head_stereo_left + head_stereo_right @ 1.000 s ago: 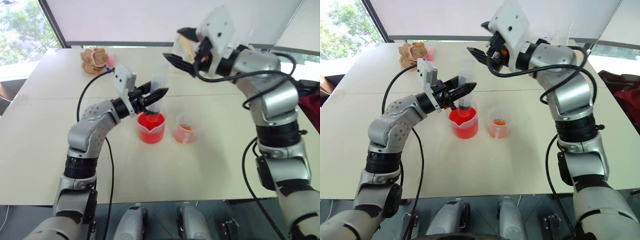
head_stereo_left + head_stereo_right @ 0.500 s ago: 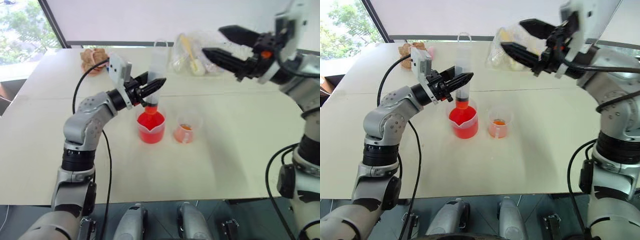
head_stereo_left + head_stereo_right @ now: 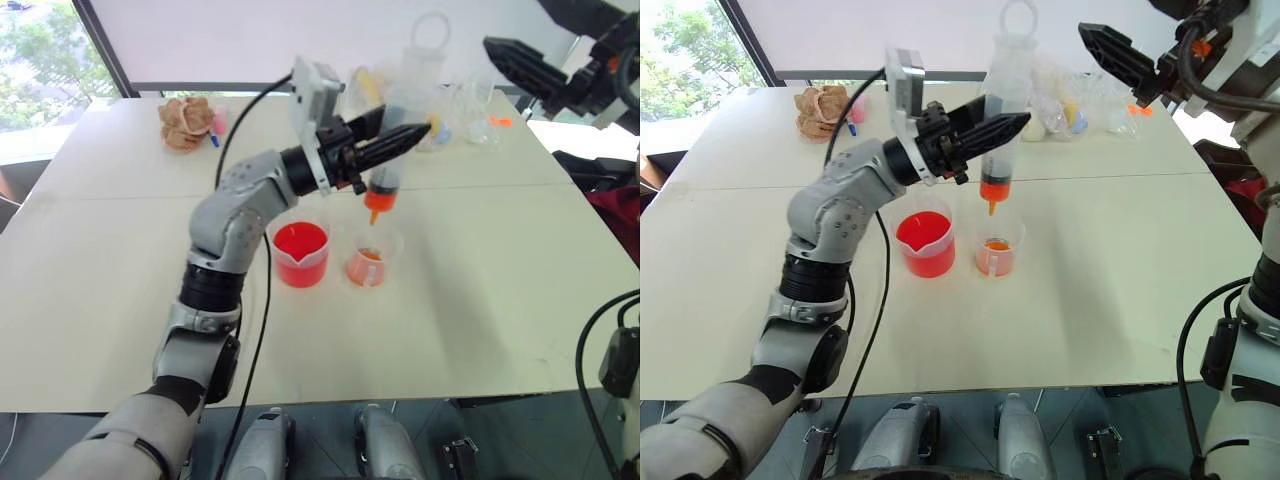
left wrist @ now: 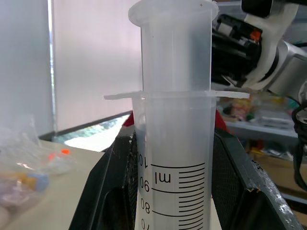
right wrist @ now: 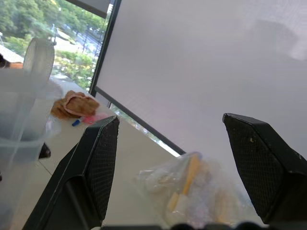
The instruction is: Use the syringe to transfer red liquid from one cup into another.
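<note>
My left gripper (image 3: 400, 133) is shut on the syringe (image 3: 1001, 110), gripping its clear barrel (image 4: 175, 158) between both fingers. The syringe stands upright, plunger ring on top, with some red liquid (image 3: 990, 189) at the bottom of the barrel. Its orange tip (image 3: 372, 208) hangs a little above the smaller pale orange cup (image 3: 369, 264). The larger spouted beaker (image 3: 300, 252), full of bright red liquid, stands on the table just left of that cup. My right gripper (image 5: 170, 122) is open and empty, raised high at the right, apart from the syringe.
A clear plastic bag (image 5: 192, 191) of small items lies at the back of the table. A brown lumpy object (image 3: 186, 121) sits at the back left. Small clear pieces with an orange cap (image 3: 497, 121) lie at the back right.
My left gripper has lifted the syringe out of the beaker and carried it right, over the smaller cup. My right gripper has swung right and upward, away from the syringe's top.
</note>
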You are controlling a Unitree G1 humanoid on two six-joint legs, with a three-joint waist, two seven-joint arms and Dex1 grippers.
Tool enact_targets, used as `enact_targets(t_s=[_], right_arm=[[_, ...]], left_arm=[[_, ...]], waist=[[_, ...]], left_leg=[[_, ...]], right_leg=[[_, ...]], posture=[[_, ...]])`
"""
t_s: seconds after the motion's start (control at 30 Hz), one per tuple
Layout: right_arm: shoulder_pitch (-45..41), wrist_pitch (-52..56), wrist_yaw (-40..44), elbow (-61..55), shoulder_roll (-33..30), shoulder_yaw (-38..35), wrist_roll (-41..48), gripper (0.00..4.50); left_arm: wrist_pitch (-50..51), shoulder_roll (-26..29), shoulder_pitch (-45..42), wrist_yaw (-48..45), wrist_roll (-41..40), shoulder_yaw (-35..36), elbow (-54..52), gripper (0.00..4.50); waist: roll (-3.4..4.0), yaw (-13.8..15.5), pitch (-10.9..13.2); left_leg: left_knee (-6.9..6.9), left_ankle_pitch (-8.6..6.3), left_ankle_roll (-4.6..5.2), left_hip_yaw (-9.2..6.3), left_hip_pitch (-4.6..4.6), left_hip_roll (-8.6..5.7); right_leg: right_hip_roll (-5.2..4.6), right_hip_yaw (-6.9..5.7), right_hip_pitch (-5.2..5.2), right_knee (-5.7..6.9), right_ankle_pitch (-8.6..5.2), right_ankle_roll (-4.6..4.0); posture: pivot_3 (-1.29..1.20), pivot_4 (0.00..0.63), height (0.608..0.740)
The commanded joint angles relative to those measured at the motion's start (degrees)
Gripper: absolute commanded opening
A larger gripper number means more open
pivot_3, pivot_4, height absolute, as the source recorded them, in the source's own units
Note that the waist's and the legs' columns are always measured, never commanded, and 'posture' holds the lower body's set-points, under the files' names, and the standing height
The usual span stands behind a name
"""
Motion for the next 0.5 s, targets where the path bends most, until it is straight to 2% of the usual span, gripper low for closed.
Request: enact_targets(t_s=[0.03,0.5], right_arm=[[-1.8,0.2,-0.9,-3.9,-0.7,-1.1,1.4,3.58],[4.1,3.7,0.6,-9.4,-1.8,1.5,4.0,3.58]], left_arm=[[-4.9,-1.3,0.7,-0.9,3.2,-1.8,1.7,1.42],[-10.0,-3.1,0.6,-2.1,7.8,-2.4,6.4,1.42]], waist=[[0.00,0.0,0.0],[0.00,0.3,0.0]], left_leg=[[0.00,0.00,0.00,0.00,0.00,0.01],[0.01,-0.01,0.02,-0.02,-0.01,0.01]], right_leg=[[0.00,0.00,0.00,0.00,0.00,0.00],[0.00,0.00,0.01,-0.02,0.00,0.00]], posture=[[0.00,0.150,0.740],[0.00,0.150,0.740]])
